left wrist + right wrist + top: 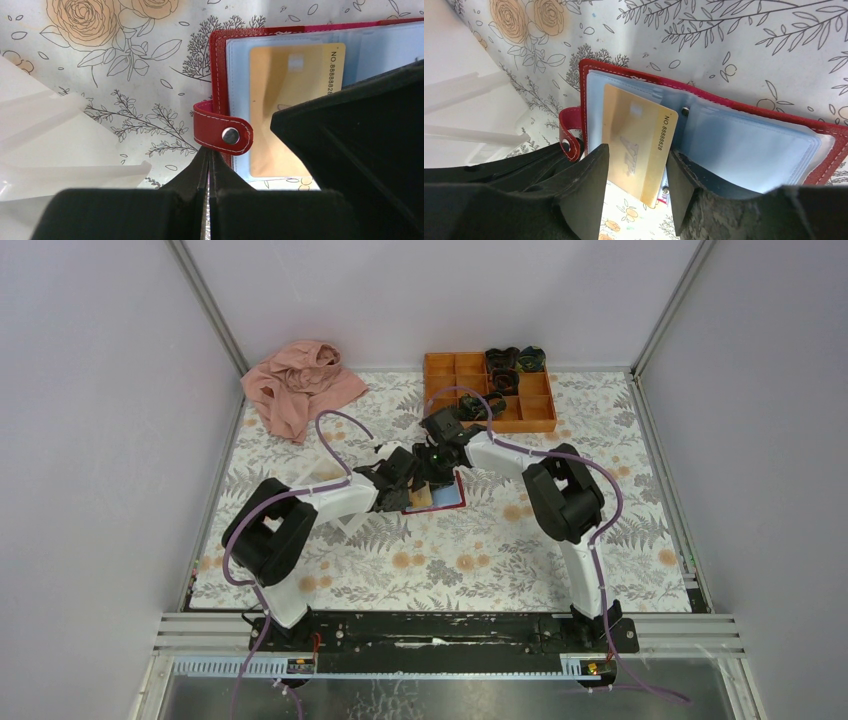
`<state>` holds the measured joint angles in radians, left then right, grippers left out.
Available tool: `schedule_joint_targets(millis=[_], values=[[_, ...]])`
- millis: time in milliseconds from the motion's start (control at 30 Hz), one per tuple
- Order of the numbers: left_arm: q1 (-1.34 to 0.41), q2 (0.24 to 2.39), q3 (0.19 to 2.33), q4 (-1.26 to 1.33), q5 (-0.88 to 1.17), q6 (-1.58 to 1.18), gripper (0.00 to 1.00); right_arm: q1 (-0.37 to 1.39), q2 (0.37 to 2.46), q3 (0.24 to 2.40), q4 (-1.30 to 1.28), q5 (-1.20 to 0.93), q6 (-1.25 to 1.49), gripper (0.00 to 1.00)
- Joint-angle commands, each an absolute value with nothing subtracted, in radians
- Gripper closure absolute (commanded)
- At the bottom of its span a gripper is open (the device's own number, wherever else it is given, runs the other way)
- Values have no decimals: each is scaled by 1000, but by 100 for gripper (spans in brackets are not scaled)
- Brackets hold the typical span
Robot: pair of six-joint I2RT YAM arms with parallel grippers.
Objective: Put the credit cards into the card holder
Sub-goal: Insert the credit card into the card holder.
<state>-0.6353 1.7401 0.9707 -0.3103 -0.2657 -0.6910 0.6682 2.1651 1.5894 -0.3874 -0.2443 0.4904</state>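
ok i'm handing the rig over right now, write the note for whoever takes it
Left gripper: shut, tips at the snap tab of the card holder; I cannot tell whether it pinches the tab.
Right gripper: open, a finger either side of a credit card.
Card holder: lies open on the table, with that card on the pale blue page beside the tab, seemingly in a sleeve.
Done: one card at the holder.
Left: check it is fully seated. No other cards are in view; the white tray shows only partly.
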Motion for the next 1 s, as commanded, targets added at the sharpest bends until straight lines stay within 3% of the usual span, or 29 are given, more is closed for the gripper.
schedule_joint_targets(millis=[0,967], values=[[-652,1766,953,-258,-203,-726,100,709,2107,1563,-399,-252,466,47],[-648,1738,927,-258,-220,-716,100,676,1977,1494,-325,-77,458,49]])
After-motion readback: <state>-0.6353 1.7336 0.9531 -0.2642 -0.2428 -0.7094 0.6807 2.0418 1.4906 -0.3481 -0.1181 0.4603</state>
